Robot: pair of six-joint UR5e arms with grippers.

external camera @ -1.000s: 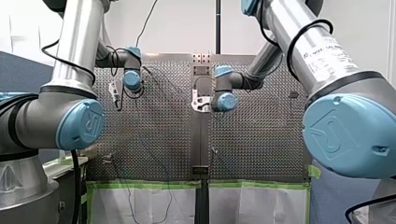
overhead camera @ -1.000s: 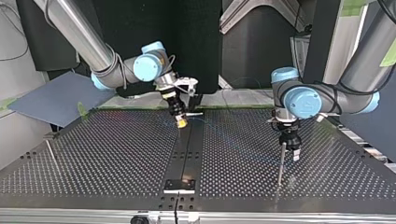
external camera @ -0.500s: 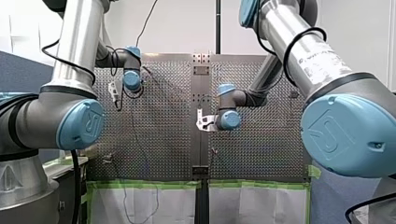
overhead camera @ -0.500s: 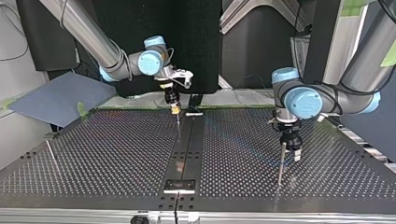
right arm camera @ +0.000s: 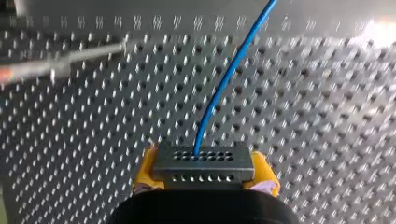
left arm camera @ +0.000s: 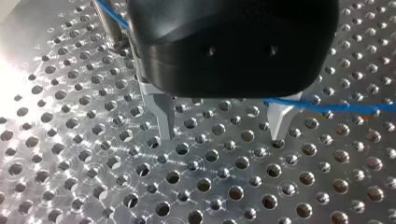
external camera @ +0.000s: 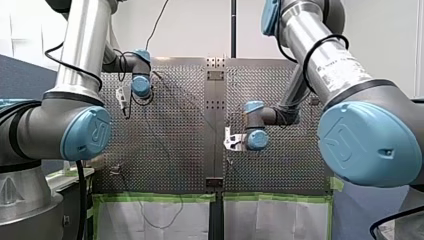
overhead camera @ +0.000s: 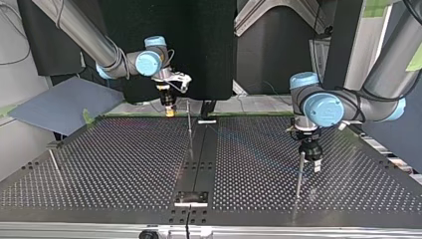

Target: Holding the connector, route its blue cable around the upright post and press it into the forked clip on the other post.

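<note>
Right gripper (overhead camera: pixel 170 110) sat at about 11 o'clock on the perforated table (overhead camera: pixel 99 169) in the top view, near the far edge. Yellow pads (right arm camera: pixel 145 170) were clamped on the connector (right arm camera: pixel 203 163), one on each side. On its wrist cam the blue cable (right arm camera: pixel 233 65) left the connector's face and ran straight ahead over the holes toward the plate's far edge.

Next over, a thin upright post (overhead camera: pixel 189 130) stood around 12 o'clock, beside the centre seam and just right of the right gripper, with a gap between them. Couldn't tell from the top view whether the cable touched it; the cable showed there only as a faint line over the plate.

Further right, at about 4 o'clock, a second post (overhead camera: pixel 298 175) stood with the left gripper (overhead camera: pixel 309 162) just beside its top end. On the left wrist cam the metal fingers (left arm camera: pixel 163 116) were spread apart with only bare plate between them, tips close above the holes. One stretch of cable crossed in front of one finger and ran out sideways. Another stretch met the post next to the gripper body. Couldn't make out a fork on either post.
</note>
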